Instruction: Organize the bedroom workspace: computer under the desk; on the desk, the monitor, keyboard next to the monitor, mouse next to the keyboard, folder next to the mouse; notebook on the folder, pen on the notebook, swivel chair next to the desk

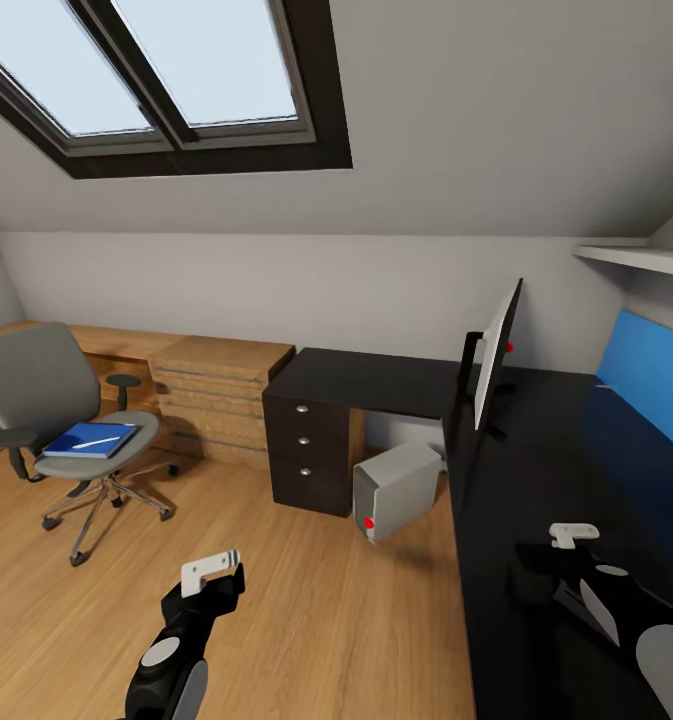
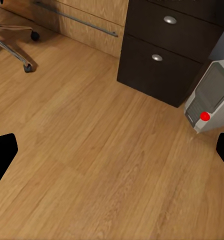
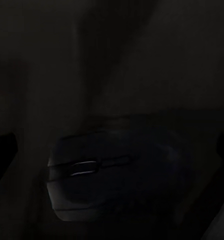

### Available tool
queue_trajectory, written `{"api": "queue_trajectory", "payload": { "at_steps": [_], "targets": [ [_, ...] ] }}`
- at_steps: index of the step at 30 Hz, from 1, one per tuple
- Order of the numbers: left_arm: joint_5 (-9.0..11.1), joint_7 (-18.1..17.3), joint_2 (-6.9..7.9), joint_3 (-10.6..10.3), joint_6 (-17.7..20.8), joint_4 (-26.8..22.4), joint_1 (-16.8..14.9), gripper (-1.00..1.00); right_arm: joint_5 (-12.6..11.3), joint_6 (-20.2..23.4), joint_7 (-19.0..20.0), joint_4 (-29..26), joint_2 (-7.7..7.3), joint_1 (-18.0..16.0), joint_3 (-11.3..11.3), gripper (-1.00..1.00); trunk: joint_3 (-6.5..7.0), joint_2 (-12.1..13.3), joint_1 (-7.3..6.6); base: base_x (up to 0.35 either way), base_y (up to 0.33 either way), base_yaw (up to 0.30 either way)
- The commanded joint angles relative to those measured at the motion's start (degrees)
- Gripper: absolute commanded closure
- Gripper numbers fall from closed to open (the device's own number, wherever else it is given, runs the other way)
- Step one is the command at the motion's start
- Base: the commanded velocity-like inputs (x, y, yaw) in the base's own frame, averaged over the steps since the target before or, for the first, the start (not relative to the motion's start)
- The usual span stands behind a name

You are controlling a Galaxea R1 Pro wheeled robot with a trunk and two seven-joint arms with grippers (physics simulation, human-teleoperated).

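I see the mouse [image 3: 117, 170] lying on the dark surface [image 1: 536, 500] directly ahead of my right gripper [image 1: 573, 536], between its spread fingers and not gripped. My left gripper [image 1: 212, 570] hangs over the wooden floor [image 2: 92, 150], fingers apart and holding nothing, with the computer [image 1: 396, 490] tilted beside the black drawers [image 1: 308, 450]. The blue folder [image 1: 91, 440] lies on the swivel chair [image 1: 46, 400]. The monitor [image 1: 496, 350] stands on the surface.
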Motion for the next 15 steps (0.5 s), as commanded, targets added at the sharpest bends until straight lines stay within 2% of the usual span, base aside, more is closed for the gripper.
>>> {"api": "queue_trajectory", "payload": {
  "at_steps": [1, 15],
  "targets": [
    [0.6, 0.51, 0.0, -0.1, 0.15, -0.1, -0.04, -1.0, -0.07, 0.19, 0.39, -0.04, 0.02, -0.03, -0.42, -1.0, -0.07, -0.04, 0.0, 0.0, 0.0, 0.0],
    [0.69, 0.55, -0.13, -0.24, 0.1, -0.28, -0.04, -1.0, -0.05, 0.14, 0.38, -0.02, -0.04, -0.03, -0.42, -1.0, -2.58, -5.65, 3.08, 0.0, 0.0, 0.0]
  ]
}}
